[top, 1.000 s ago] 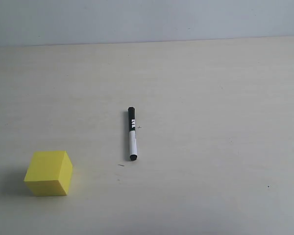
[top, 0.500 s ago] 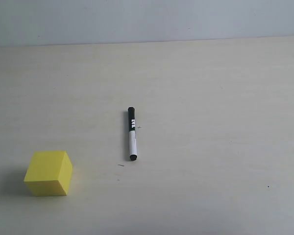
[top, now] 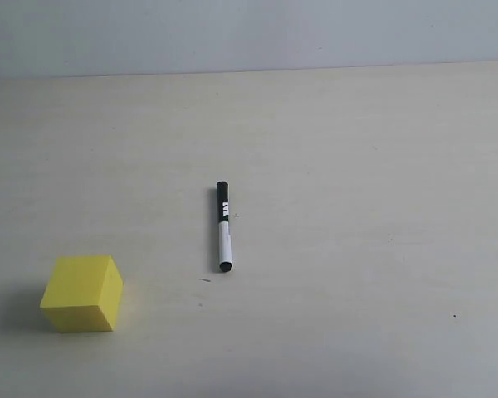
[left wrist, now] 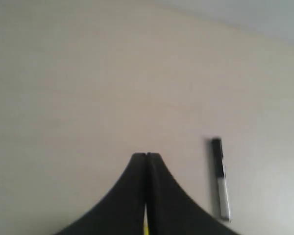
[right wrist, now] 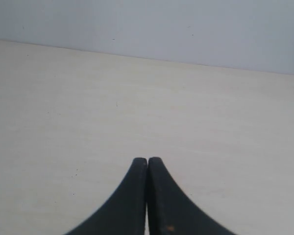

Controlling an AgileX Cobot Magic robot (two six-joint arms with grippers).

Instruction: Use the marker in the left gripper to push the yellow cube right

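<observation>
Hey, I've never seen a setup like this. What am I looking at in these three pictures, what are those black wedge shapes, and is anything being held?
This is a robot with two arms, each ending in a two-fingered hand. The wide picture comes from a camera off the arms, and neither arm shows in it. It sees a pale table with a yellow cube at the lower left of that picture and a black-and-white marker lying flat near the middle, apart from the cube. The other two pictures come from cameras on the wrists. The black wedge in each is the hand itself: the left hand and the right hand, both with fingers pressed together. Neither holds anything; the marker lies loose on the table.
</observation>
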